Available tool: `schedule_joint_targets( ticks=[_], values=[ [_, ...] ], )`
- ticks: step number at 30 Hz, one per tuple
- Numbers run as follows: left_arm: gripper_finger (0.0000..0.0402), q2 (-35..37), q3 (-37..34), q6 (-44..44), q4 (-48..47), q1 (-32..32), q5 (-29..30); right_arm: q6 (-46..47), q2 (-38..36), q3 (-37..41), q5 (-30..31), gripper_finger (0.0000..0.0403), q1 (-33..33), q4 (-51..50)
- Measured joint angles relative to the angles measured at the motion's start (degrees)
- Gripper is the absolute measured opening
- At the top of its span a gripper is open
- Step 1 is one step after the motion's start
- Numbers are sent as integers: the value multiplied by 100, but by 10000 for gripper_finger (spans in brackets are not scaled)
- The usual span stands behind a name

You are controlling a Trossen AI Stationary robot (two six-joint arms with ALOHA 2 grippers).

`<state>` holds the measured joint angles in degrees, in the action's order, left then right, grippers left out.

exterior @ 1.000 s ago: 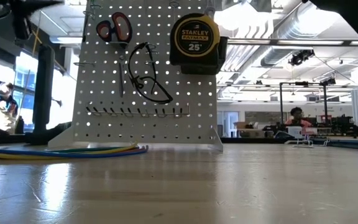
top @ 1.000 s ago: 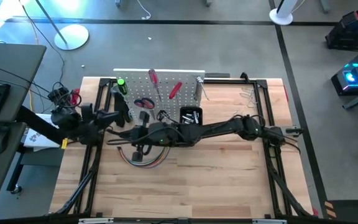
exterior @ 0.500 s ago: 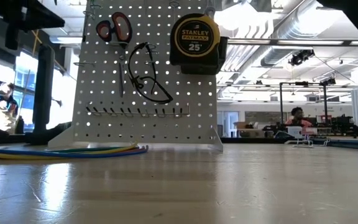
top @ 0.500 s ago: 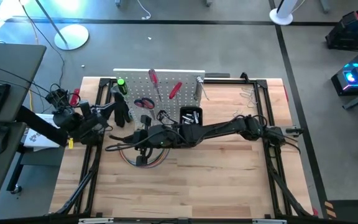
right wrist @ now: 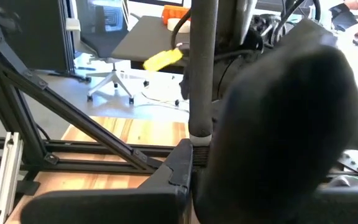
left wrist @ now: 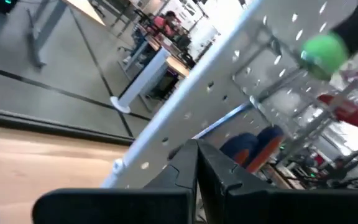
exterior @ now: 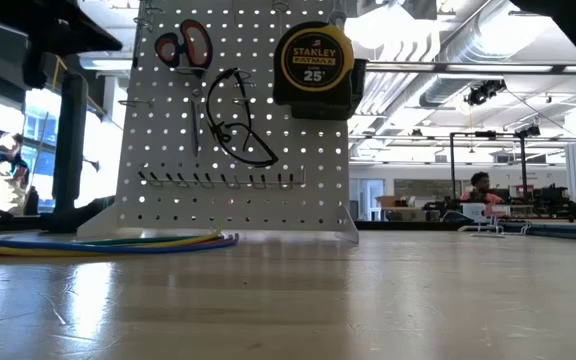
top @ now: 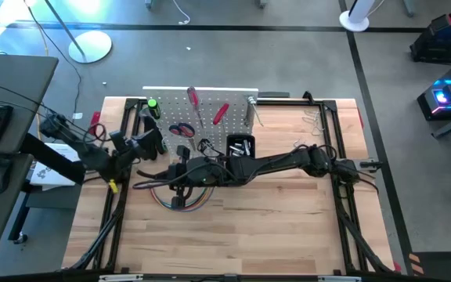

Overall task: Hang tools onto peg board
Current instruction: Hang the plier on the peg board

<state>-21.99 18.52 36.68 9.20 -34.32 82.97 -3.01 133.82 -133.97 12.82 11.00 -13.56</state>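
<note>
The white peg board (top: 210, 117) stands at the table's far side. On it hang red-handled scissors (exterior: 183, 45), a yellow tape measure (exterior: 313, 62), a green-handled screwdriver (top: 153, 104) and a red-handled screwdriver (top: 193, 99). A black bin (top: 239, 146) is fixed to it. My left gripper (top: 155, 145) is shut and empty beside the board's left end. In its wrist view the shut fingers (left wrist: 197, 165) face the board (left wrist: 229, 81). My right gripper (top: 172, 168) reaches across in front of the board, fingers together (right wrist: 191, 163). My right gripper has its fingers closed together. A dark grey upright rod (right wrist: 202, 68) rises just past the fingertips in the right wrist view. I cannot tell whether the fingers touch it.
A curved bundle of coloured cables (top: 180, 200) lies on the table in front of the board, under the right arm. Wire peg hooks lie at the far right. A black metal frame (top: 343, 157) runs along the table's sides. The near half is bare wood.
My left arm has swung about. Its rear part has gone toward the table's left edge, and its gripper has turned beside the board's left end. The right arm and the tools on the board have kept still.
</note>
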Motion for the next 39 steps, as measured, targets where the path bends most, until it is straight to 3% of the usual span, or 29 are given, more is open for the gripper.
schedule_joint_targets(
  ticks=[4, 10, 16, 22, 39],
  values=[
    [0, -431, -2, 159, 536, 131, 660, 55, 0, 0, 2, 24, 14, 6],
    [0, -327, 4, -1204, 1165, 338, 693, 190, 0, 0, -117, 24, 35, -79],
    [0, -311, 4, -1283, 1161, 906, 694, 218, 0, 0, -269, 24, 35, -82],
    [0, -346, 4, -1211, 1072, 1448, -269, 280, 0, 0, -325, 24, 28, -81],
    [0, -620, 4, -834, 994, 2806, -1482, 366, 0, 0, -545, 24, 26, -79]
  ],
)
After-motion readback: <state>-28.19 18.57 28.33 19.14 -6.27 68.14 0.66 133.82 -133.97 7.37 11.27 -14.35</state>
